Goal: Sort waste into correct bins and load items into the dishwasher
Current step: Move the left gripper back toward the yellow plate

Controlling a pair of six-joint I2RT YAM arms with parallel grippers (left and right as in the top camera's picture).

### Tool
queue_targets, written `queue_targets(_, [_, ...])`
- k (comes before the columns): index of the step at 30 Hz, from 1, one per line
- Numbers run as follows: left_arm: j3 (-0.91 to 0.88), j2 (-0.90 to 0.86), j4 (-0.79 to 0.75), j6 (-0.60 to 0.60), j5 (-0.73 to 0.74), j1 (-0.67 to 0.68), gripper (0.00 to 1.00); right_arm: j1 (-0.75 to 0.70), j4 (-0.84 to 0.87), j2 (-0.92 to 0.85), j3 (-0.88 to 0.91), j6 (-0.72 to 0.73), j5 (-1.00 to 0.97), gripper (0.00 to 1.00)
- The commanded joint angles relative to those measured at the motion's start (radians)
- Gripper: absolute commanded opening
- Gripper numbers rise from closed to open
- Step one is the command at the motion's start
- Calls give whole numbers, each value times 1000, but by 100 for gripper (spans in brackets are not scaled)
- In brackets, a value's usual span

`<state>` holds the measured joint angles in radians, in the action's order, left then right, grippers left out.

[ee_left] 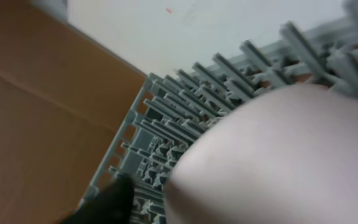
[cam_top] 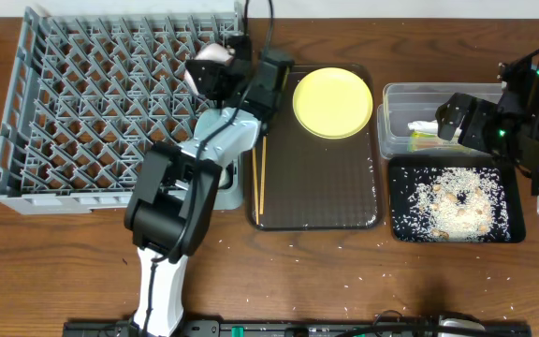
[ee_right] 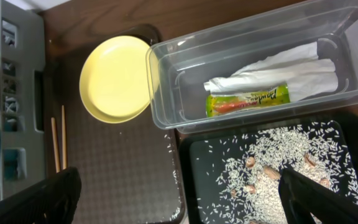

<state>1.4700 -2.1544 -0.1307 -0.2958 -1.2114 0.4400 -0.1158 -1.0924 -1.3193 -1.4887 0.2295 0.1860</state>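
Above the dish rack [cam_top: 82,112], a white bowl [ee_left: 278,162] sits against the left fingers [ee_left: 107,202]; their opening unclear.

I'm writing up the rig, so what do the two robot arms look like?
Both are black, boxy-jointed arms on white lower links. The left arm has a silver-grey forearm section and a black cable at its wrist. The right arm shows small green lights; its fingers are black.

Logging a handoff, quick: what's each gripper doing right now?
Left gripper: cannot tell; white bowl fills its view, over the dish rack.
Right gripper: open, empty.
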Motion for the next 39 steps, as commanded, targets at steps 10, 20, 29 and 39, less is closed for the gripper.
queue_targets(10, [6,13,71,-3,153,31,65,-8,-1,-1,-2,-9,-2,99])
queue_targets(20, [6,139,90,42,374,31,82,-8,-1,-1,-2,-10,-2,99])
queue_targets(29, [6,317,342,465,975,30,85,-8,-1,-1,-2,-9,-2,99])
queue_targets(39, [6,195,460,947,1300,61,83,-8,-1,-1,-2,-9,-2,99])
